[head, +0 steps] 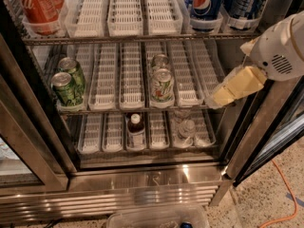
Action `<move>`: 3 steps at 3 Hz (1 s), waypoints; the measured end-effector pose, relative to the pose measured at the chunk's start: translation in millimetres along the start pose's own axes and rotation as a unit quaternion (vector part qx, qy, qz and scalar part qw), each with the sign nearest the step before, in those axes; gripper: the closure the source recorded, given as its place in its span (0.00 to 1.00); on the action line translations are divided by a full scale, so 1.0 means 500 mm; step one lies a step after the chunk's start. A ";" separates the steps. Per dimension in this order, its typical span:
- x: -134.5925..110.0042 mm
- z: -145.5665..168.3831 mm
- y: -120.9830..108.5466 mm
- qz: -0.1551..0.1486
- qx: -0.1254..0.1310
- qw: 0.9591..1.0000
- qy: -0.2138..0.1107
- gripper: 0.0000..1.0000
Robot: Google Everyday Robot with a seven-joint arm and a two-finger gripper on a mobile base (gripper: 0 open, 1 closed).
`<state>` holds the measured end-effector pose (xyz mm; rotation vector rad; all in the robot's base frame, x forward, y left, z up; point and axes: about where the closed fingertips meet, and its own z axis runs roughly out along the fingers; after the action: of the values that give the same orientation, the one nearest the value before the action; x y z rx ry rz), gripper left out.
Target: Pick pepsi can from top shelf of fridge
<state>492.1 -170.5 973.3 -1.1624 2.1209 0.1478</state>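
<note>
Dark-blue pepsi can [205, 4] stands front-right on the top shelf [142, 38]; the tool [233, 88], fully open, sits lower beside the middle rack [118, 110], so raise it and approach squarely.

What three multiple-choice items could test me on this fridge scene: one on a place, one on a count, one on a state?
1. Where does the pepsi can stand?
A) top shelf, right part
B) bottom rack, left
C) floor in front

2. How many green cans stand in the left lane of the middle rack?
A) none
B) two
C) five

3. What is the state of the pepsi can?
A) lifted off the shelf
B) lying on its side
C) upright, untouched

Key:
1 A, its round logo shows just above the top front rail, at the right.
2 B, two silver tops show, one behind the other.
3 C, the gripper is lower and to the right, beside the middle rack, apart from the can.
</note>
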 end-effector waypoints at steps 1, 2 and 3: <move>-0.004 -0.001 -0.003 0.000 0.004 1.000 -0.003 0.00; -0.001 -0.001 -0.007 0.021 0.009 1.000 -0.011 0.00; -0.007 0.028 -0.005 0.079 0.026 0.996 -0.031 0.00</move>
<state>502.8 -163.6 965.7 -0.9466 2.1487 0.1962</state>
